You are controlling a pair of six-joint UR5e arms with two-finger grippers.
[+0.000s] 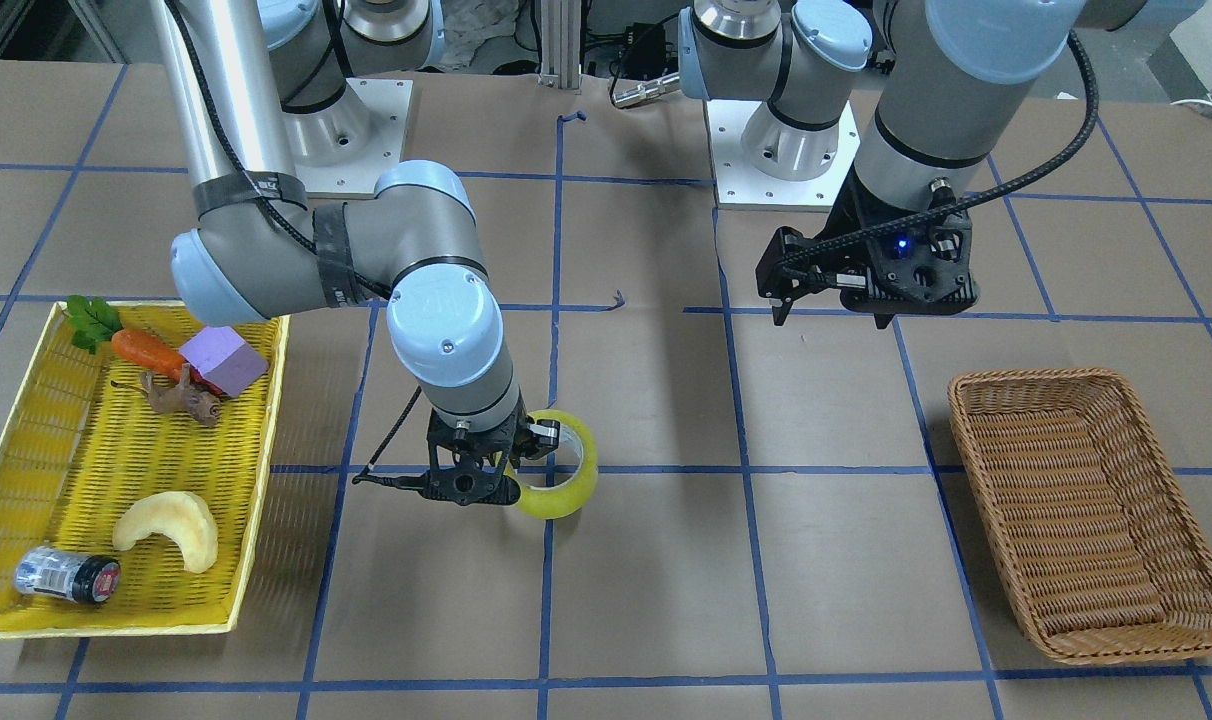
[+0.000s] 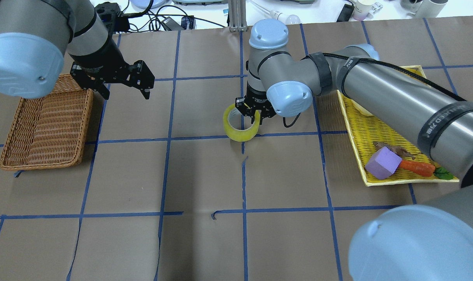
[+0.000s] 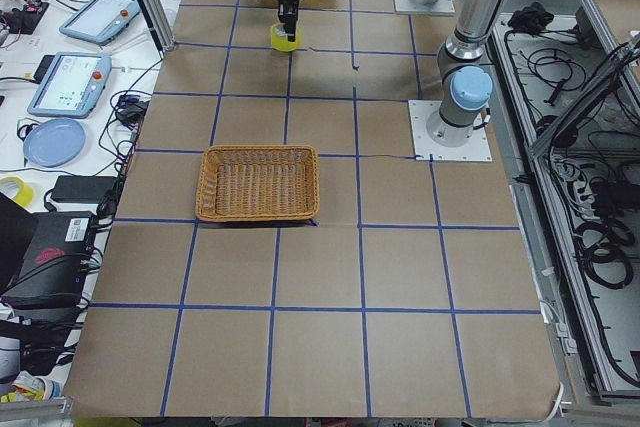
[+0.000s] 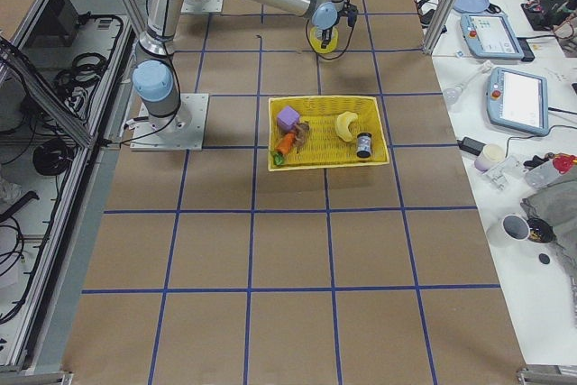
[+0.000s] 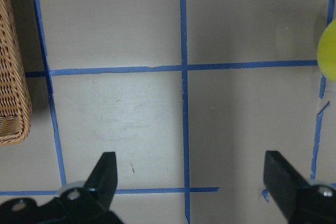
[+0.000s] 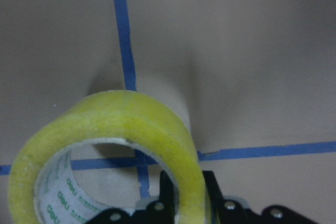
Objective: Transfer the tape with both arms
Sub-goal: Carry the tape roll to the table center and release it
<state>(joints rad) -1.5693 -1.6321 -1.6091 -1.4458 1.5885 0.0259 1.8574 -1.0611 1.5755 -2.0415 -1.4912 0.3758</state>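
Observation:
The yellow-green tape roll (image 1: 566, 490) is tilted near the table's middle, over a blue grid crossing. My right gripper (image 1: 506, 462) is shut on its wall, one finger inside the core and one outside. This shows close up in the right wrist view, with the tape (image 6: 131, 124) above the gripper (image 6: 184, 203). I cannot tell whether the roll touches the table. From overhead the tape (image 2: 238, 132) hangs below the right gripper (image 2: 252, 113). My left gripper (image 2: 126, 93) is open and empty, held above the table beside the wicker basket. In its wrist view the gripper (image 5: 193, 182) frames bare table, with the tape (image 5: 328, 48) at the right edge.
A brown wicker basket (image 2: 41, 166) sits on the robot's left (image 1: 1036, 376). A yellow tray (image 1: 261, 470) on the robot's right holds a carrot (image 1: 146, 350), a purple block (image 1: 223, 360), a crescent pastry toy (image 1: 171, 525) and a black-capped jar (image 1: 66, 577).

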